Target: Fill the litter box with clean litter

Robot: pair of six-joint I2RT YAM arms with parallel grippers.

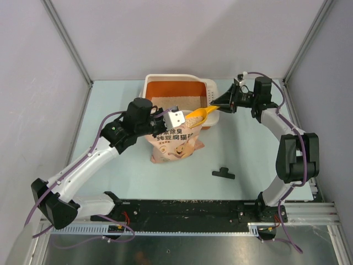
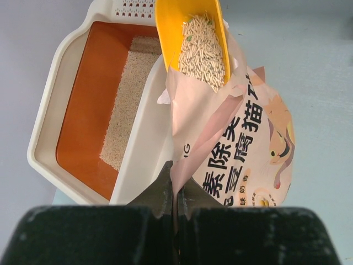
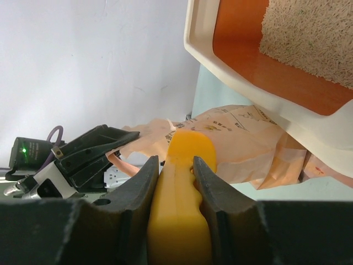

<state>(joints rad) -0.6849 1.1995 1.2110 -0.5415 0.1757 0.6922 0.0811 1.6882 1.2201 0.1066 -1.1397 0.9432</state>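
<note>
The litter box (image 1: 171, 78), cream-white with rounded corners and an orange-brown inner wall, stands on the tabletop (image 1: 110, 110). Clean litter (image 1: 176, 101) lies as a pale beige, sandy layer on its floor. A pink bag (image 1: 175, 142) leans against its near wall. The left pincer (image 2: 176, 194) is pinched tight on the bag's edge. The right pincer (image 3: 176, 161) is clamped on the handle of an orange scoop (image 1: 199, 115), which is loaded with pale pellets and sits over the box's near wall. From above, part of the box's near wall is hidden behind the scoop. The bag's inside cannot be seen.
</note>
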